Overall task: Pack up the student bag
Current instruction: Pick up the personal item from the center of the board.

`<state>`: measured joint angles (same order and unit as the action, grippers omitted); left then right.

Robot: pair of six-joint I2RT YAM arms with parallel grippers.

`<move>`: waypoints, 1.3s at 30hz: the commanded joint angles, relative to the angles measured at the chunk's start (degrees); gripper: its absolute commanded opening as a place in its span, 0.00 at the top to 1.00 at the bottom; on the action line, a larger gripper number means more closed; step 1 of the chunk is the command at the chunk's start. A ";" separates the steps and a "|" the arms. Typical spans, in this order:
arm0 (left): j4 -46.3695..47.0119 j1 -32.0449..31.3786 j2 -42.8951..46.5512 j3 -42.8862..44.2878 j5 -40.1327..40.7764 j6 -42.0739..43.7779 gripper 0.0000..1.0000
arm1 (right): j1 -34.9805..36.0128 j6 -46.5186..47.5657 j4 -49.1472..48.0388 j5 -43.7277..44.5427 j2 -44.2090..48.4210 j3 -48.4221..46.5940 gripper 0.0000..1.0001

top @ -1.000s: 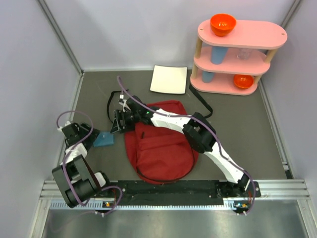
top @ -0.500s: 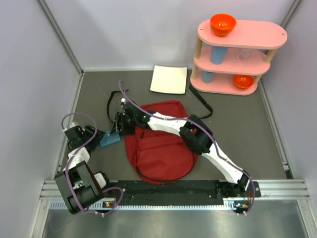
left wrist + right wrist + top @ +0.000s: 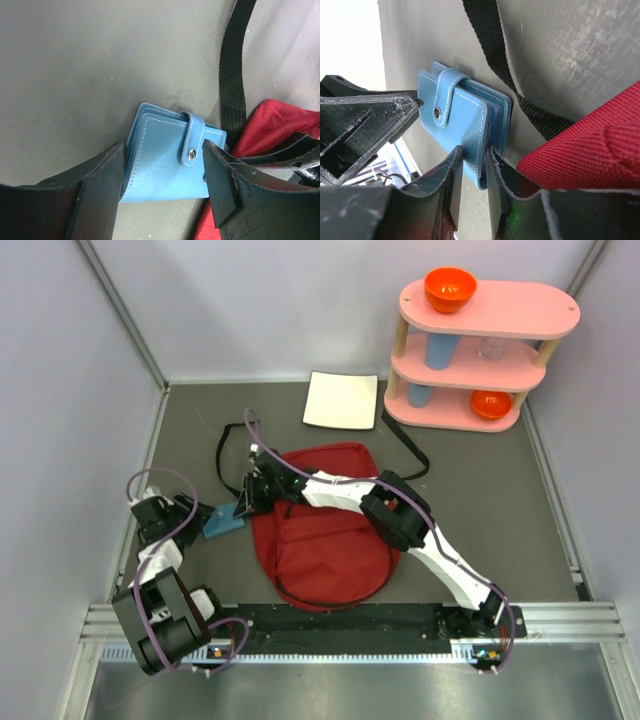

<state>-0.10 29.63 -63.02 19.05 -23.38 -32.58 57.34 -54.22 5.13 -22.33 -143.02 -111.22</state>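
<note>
The red student bag (image 3: pixel 325 540) lies flat in the middle of the table (image 3: pixel 480 500). Just by its left side, the right gripper (image 3: pixel 474 155) pinches the blue wallet (image 3: pixel 462 120) by a thin edge only (not the middle), so it could slip out. The left gripper (image 3: pixel 162 170) has a finger on each side of the wallet; I cannot tell if it squeezes. The black strap (image 3: pixel 234 75) could snag.

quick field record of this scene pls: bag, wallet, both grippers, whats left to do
student bag: lying flat on the table
blue wallet: snapped shut, just off the bag's left edge, outside it
left gripper: a finger on each side of the wallet, apparently gripping it
right gripper: pinched on the wallet's edge
left to do: wallet not yet in the bag
</note>
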 commanded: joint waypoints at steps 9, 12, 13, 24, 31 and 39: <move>-1.83 -0.36 1.84 -2.88 -6.42 0.67 0.38 | 0.58 0.16 -7.94 -3.60 6.69 3.99 1.00; -5.95 -0.45 6.57 -1.39 -6.86 -0.82 0.36 | 0.40 1.65 -8.99 -3.86 9.67 5.66 1.00; -7.27 -0.45 8.16 0.97 -7.29 -1.26 0.35 | 0.32 1.74 -10.82 -3.86 10.73 6.53 1.00; -25.56 -0.36 21.44 20.67 -4.47 1.55 0.15 | -2.58 -0.45 -19.54 -3.61 26.03 22.61 1.00; -21.46 -0.53 21.89 24.29 -18.01 0.85 0.01 | -6.88 0.78 -21.82 0.36 39.03 37.53 1.00; -4.94 -15.61 16.97 18.49 -27.51 -2.93 0.01 | -10.40 1.83 -22.35 1.14 53.70 49.16 1.00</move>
<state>-16.21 22.79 -44.25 39.42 -44.99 -34.50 47.75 -53.63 -13.74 -21.71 -97.34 -64.90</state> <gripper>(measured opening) 0.987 0.017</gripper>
